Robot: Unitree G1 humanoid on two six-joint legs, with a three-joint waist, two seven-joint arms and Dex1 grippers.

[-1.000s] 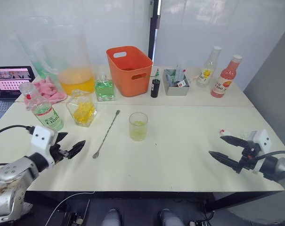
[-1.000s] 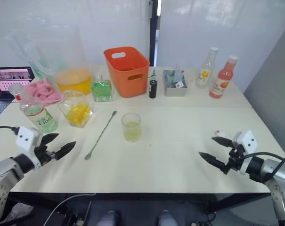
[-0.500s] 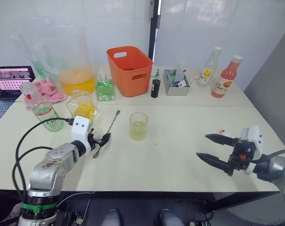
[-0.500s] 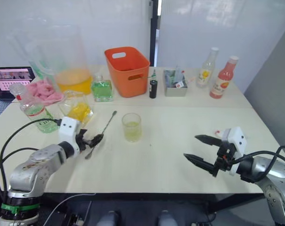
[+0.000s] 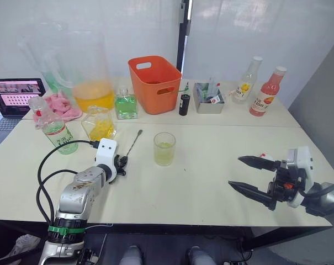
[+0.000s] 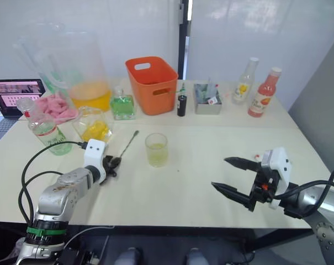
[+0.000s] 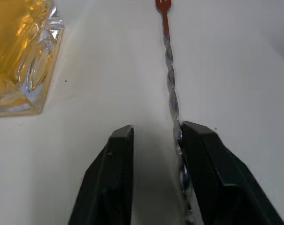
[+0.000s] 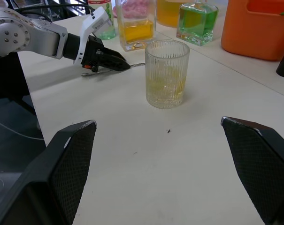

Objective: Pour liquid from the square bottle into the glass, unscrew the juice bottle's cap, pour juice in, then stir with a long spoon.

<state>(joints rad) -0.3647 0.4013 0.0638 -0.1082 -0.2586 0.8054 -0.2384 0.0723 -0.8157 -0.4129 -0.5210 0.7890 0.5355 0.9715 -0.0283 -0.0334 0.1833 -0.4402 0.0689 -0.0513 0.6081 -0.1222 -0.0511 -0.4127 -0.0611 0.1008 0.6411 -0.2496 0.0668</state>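
Note:
The long spoon lies flat on the table, slanting from beside the square bottle toward me. My left gripper sits low over the middle of its stem. In the left wrist view the twisted stem runs along the inner face of one finger, a narrow gap separates it from the other finger, and the left gripper is partly closed and still closing. The glass stands mid-table with a little yellow-green liquid. The juice bottle stands at the left. My right gripper hovers wide open and empty at the right front.
Along the back stand a big pitcher, a green square bottle, an orange basket, a small dark bottle, a grey box, a yellow-label bottle and a red bottle. A laptop sits far left.
My left gripper came in from the table's left front to the middle of the spoon's stem, and its fingers have narrowed there. The right gripper drifted slightly inward, still wide open.

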